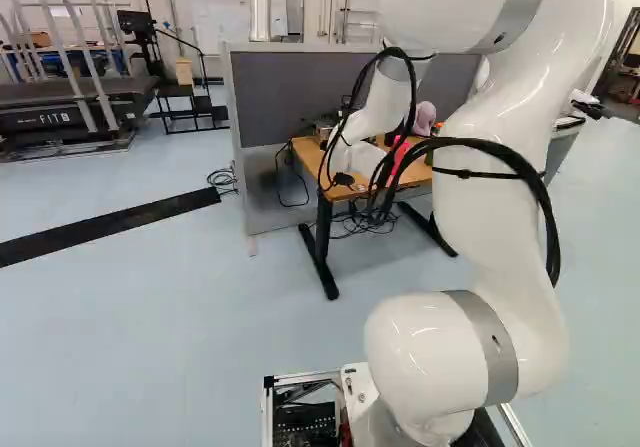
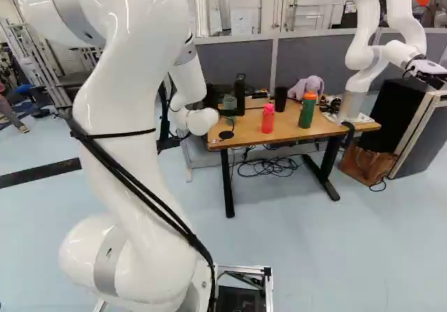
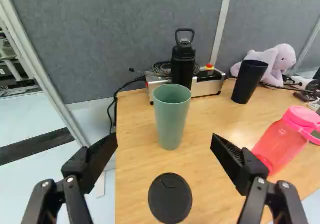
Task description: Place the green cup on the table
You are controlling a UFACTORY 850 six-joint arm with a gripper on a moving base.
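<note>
Jaws of the black two-fingered gripper (image 3: pixel 164 142) were spread, presumably so the tall, tapered green cup (image 3: pixel 171 116), supported upright on the pale wooden table (image 3: pixel 134 174), could be cleared

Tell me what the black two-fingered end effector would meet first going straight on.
The open end effector would probably meet the pale green tapered cup, upright on the wooden table; it lines up with the gap between the fingers, though depth is hard to judge.

Arm (image 1: pixel 500 227): glossy white, rounded segments | Bands (image 1: pixel 493 342): smooth grey, encircling joints | Cables (image 1: pixel 545 207): black, strapped alongside | Gripper (image 3: pixel 164 140): black, blocky fingers (image 3: pixel 97 156), ribbed inner faces, silvery screws (image 3: pixel 260 181)
</note>
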